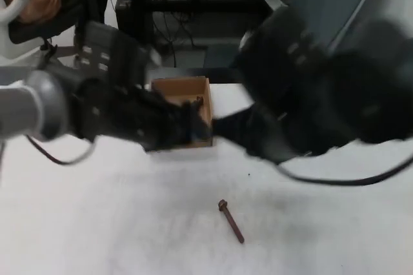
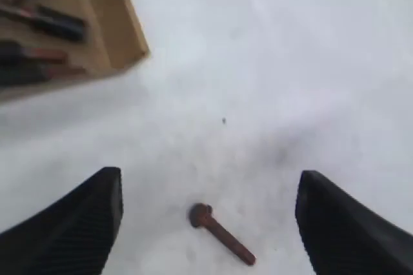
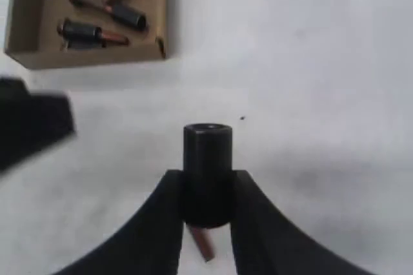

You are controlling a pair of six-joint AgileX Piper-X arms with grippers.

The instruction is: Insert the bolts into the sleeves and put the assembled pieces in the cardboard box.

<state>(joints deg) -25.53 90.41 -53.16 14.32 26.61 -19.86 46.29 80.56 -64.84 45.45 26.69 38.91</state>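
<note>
left wrist view: bolt [image 2: 221, 243] lies under the released left end effector [image 2: 210, 181]; right end effector [image 3: 208, 188] clenches a sleeve [image 3: 208, 155].

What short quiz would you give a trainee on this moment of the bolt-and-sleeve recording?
1. True or false: the loose bolt lies on the bench, outside the cardboard box.
2. The right gripper holds: A a black sleeve, B a bolt, C nothing.
3. Fill in: the left gripper hangs ___ above the loose bolt.
Key: 1 true; 2 A; 3 open.
</note>
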